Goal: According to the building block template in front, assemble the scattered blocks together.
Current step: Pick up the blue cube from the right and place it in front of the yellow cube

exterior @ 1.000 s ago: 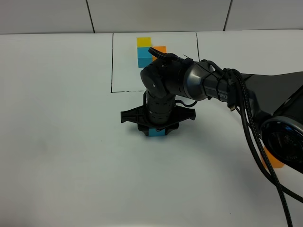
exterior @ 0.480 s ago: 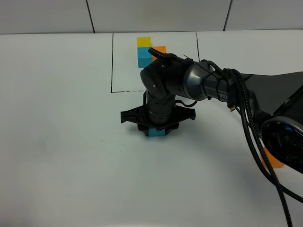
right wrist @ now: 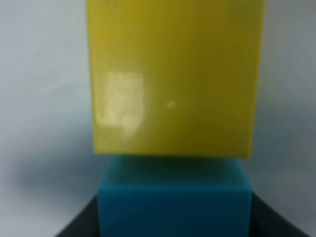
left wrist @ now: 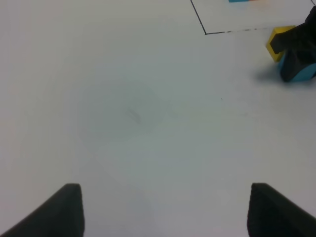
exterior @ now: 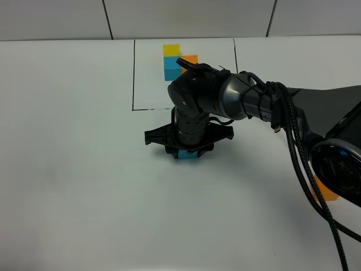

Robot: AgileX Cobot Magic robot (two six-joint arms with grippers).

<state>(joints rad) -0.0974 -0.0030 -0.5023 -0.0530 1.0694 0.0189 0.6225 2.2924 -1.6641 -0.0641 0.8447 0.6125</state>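
Observation:
The building block template [exterior: 171, 69] is an L of yellow, blue and orange cubes inside a black outline at the far middle. My right gripper [exterior: 186, 152] reaches across to the middle of the table and is shut on the scattered light blue cube [exterior: 186, 157], low on the table. In the right wrist view the blue cube [right wrist: 173, 200] touches the scattered yellow cube [right wrist: 175, 74]. The yellow cube [left wrist: 279, 41] also shows in the left wrist view, beside the blue one [left wrist: 303, 74]. The scattered orange cube [exterior: 328, 193] lies at the right. My left gripper [left wrist: 165, 212] is open and empty.
The white table [exterior: 73, 169] spreads to the left and front. The right arm's cables [exterior: 299, 164] hang over the table's right side, partly hiding the orange cube. A tiled wall [exterior: 56, 17] runs behind the table.
My right gripper has shifted very slightly up and away with the light blue cube between its fingers. Nothing else has moved.

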